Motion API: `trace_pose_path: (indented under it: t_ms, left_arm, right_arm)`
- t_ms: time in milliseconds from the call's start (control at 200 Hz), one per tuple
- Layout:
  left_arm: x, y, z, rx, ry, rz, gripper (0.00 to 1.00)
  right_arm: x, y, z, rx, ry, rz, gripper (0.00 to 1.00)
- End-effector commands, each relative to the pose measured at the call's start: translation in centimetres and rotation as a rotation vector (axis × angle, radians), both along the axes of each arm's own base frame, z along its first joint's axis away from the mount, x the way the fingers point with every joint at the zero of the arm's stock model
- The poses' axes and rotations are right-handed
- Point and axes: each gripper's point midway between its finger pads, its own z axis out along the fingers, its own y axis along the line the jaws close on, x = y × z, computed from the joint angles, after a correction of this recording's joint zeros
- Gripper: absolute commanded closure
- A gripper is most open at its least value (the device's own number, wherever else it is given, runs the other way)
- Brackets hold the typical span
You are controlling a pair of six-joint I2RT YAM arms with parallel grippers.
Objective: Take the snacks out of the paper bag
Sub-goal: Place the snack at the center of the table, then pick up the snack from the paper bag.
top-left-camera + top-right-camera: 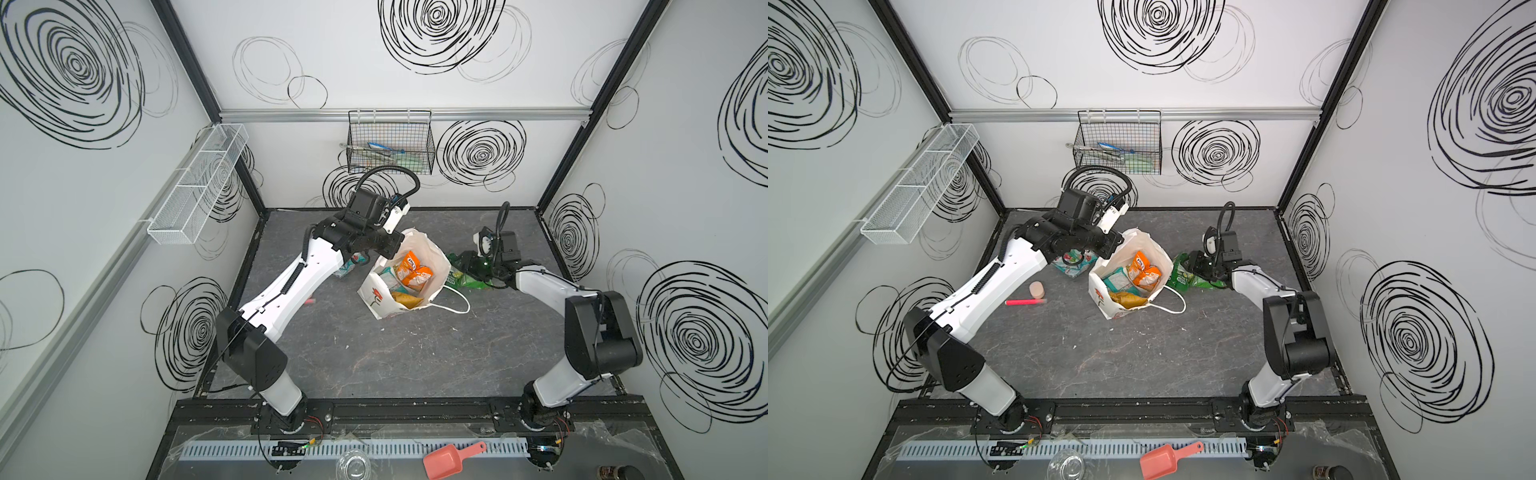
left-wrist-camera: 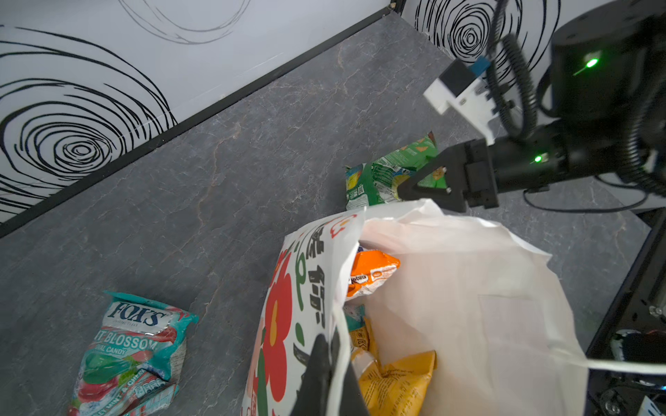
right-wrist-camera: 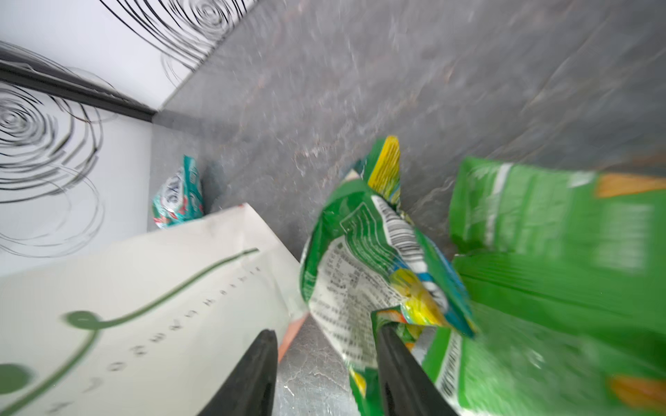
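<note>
Grey slab: FOX'S packet; left tool pinches paper bag; right tool spread.

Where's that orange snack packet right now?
In both top views the orange packet lies inside the open paper bag, mid-table, beside a teal packet.

Bright, even light, faint soft shadows. Both top views bow near their edges (wide lens). Right wrist view is motion-blurred, the green snack packet smeared.
</note>
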Motion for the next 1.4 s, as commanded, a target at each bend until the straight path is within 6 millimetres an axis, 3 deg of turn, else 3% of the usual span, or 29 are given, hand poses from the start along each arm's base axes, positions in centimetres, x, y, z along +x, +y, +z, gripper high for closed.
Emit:
trace_pose_path:
  t_ms: [0,95,220,305,435,605,775,1076,1396]
  left_arm:
    - [0.6,-1.7,3.4,0.008,-0.189,-0.042,1.00]
    - [-0.2,-2.4,2.4,0.054,-0.211,-0.042,1.00]
    - [-0.7,-3.1,2.0,0.056,-0.221,-0.030,1.00]
    - [-0.7,-3.3,2.1,0.037,-0.213,-0.022,1.00]
    - [-0.8,-3.6,2.8,0.005,-0.212,-0.023,1.00]
    - [-0.8,-3.8,3.4,-0.021,-0.211,-0.026,1.00]
    - [-0.7,-3.7,3.7,-0.045,-0.205,-0.017,1.00]
    - [-0.5,-3.3,4.9,-0.100,-0.184,-0.007,1.00]
    - [-0.5,-3.1,5.1,-0.097,-0.170,0.003,1.00]
  right_arm:
    - [-0.5,-1.8,7.5,-0.002,-0.157,-0.056,0.46]
    - [-2.8,-1.6,12.7,0.013,-0.309,-0.029,0.42]
    - [-7.3,0.4,18.3,0.053,-0.507,0.027,0.31]
    - [-10.7,2.5,20.7,0.094,-0.608,0.098,0.26]
    - [-14.5,5.9,21.8,0.122,-0.659,0.201,0.26]
    - [-16.3,11.1,21.0,0.109,-0.635,0.346,0.29]
    - [-14.6,13.6,18.3,0.101,-0.527,0.331,0.38]
    - [-11.5,14.6,11.5,-0.018,-0.392,0.271,0.45]
    - [-11.5,14.2,6.9,-0.224,-0.448,0.389,0.44]
